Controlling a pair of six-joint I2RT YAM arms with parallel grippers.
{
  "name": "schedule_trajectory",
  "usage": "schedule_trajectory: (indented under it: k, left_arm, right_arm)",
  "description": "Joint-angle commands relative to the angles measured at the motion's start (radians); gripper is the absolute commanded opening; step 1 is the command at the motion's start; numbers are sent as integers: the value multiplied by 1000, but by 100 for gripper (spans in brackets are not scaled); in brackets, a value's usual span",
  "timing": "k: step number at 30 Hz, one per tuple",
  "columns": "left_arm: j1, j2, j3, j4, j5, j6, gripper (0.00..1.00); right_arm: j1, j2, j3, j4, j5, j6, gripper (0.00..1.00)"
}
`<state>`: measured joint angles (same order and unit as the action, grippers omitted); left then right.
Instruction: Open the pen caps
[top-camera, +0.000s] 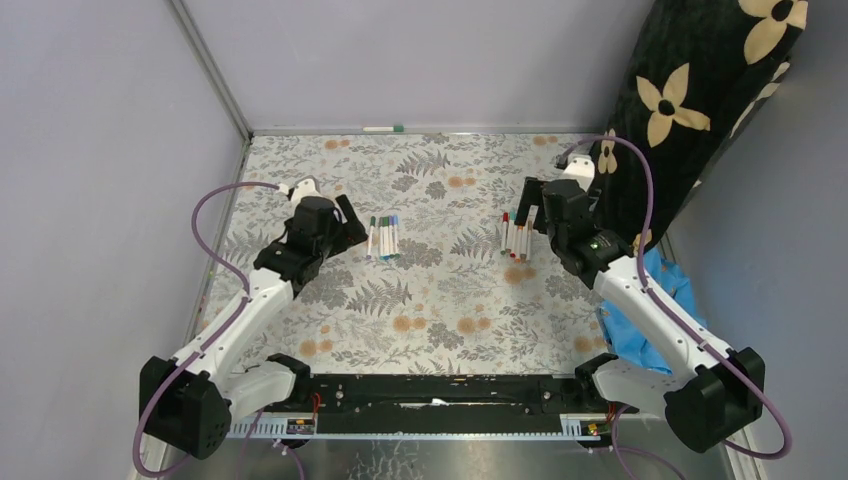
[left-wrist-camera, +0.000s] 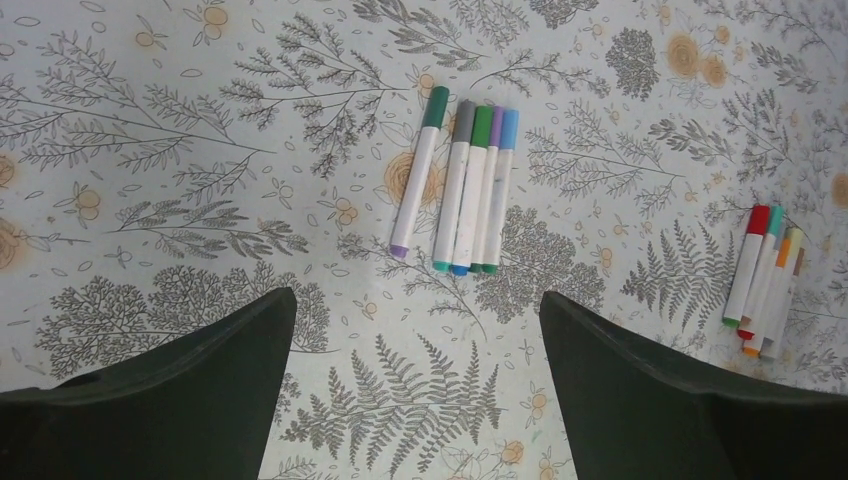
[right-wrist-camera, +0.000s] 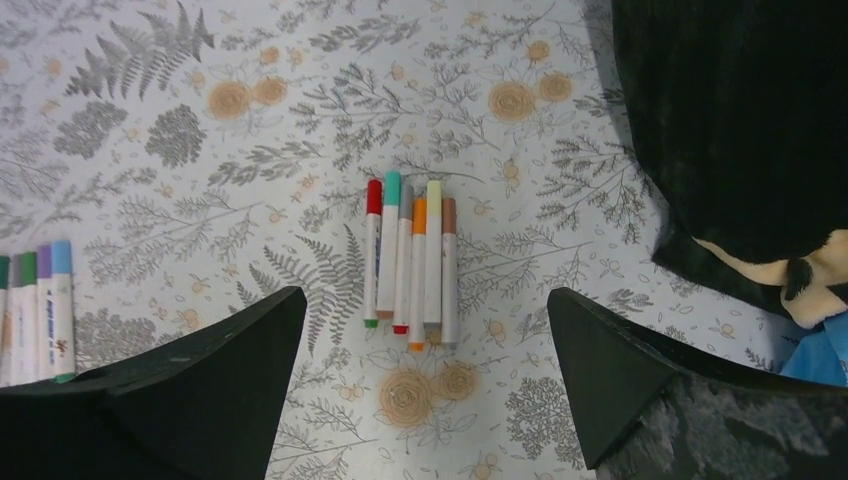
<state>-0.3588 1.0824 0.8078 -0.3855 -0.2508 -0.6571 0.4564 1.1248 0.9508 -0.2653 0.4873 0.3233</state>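
Left gripper (left-wrist-camera: 415, 295) and right gripper (right-wrist-camera: 425, 291) hover released and empty, each with capped pens (right-wrist-camera: 404, 260) at twelve o'clock; nothing opened yet. Next: grip one pen, pull its cap (right-wrist-camera: 374, 196).

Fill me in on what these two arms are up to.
Two robot arms are poised over a floral-patterned table, set to pull caps off marker pens. The left gripper hangs open above the left bunch of pens, and the right gripper hangs open above the right bunch of pens. Neither is touching or holding a pen. The pen caps all appear to be on, so no uncapping has been done yet.
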Motion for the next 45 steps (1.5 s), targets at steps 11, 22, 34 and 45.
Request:
schedule_trajectory:
  k: [11, 22, 34, 45]
  left_arm:
    - [-4, -2, 64, -60, -44, -38, 99]
    - [-4, 35, 44, -22, -48, -51, 99]
    - [-4, 19, 49, -6, -45, -38, 99]
    - [-5, 10, 54, 4, -44, -35, 99]
  right_arm:
    - [4, 133, -95, 140, -181, -120, 71]
    - [4, 369, 47, 129, -263, -115, 52]
    - [4, 550, 170, 71, -298, -94, 47]
    - [4, 640, 202, 51, -276, -77, 45]
